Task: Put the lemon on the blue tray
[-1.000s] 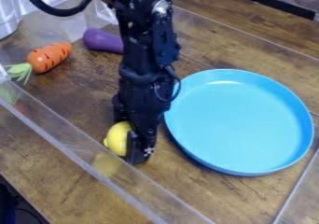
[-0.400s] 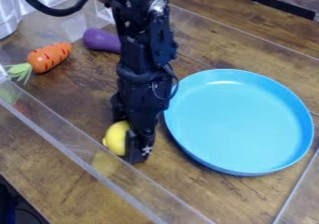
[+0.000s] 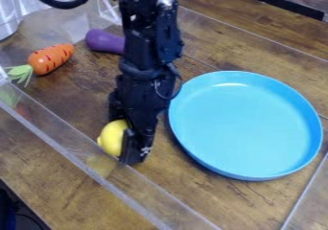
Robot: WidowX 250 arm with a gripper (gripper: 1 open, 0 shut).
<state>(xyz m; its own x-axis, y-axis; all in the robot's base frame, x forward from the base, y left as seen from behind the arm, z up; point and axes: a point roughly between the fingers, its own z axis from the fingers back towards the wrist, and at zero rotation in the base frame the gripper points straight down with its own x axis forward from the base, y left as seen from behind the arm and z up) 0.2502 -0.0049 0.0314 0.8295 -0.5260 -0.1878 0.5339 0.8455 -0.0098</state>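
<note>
The lemon (image 3: pixel 114 136) is a small yellow fruit low over the wooden table, left of the blue tray. My gripper (image 3: pixel 126 143) points almost straight down and is shut on the lemon, black fingers clasping its right side; whether it touches the table I cannot tell. The blue tray (image 3: pixel 250 124) is a large round light-blue plate lying flat to the right, its near rim a short way from my fingers, nothing on it.
An orange carrot (image 3: pixel 52 57) lies at the far left and a purple eggplant (image 3: pixel 105 41) behind the arm. A clear plastic wall (image 3: pixel 77 152) runs along the table's front edge, close to the lemon.
The lemon and the fingertips have shifted slightly left and a little up in the picture; the arm's stance has tilted marginally. The grip stays shut.
</note>
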